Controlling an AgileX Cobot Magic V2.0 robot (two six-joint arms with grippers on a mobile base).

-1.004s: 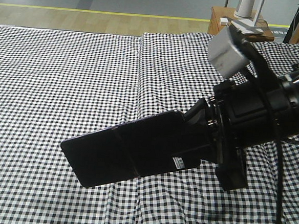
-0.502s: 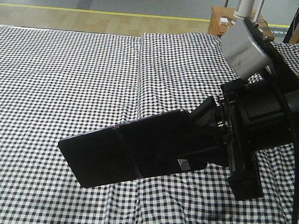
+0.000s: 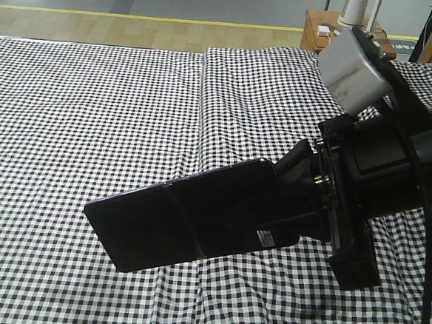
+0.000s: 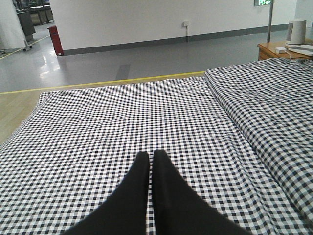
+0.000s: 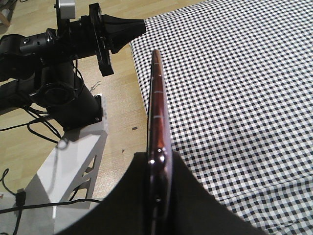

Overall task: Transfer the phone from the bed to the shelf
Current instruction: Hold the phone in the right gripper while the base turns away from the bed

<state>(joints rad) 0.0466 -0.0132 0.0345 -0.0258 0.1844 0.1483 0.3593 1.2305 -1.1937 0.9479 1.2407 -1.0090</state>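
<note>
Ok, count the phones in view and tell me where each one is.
1. The phone is clamped in the jaws of the right arm, held above the bed. No other shows, though the arm hides part of the bed.

The phone point(image 3: 159, 228) pinched between the right gripper's point(image 5: 159, 159) fingers point(image 5: 195, 205) is smooth, glossy black. Its rim, running out past the fingertips, seems polished pinkish metal, though it shows blurred. A small matt white sticker point(image 3: 265, 237) sits just beside the fingers. The fingers are matt black. Beneath them the bed point(image 3: 93, 109) wears creased, matt checked cloth.
</note>
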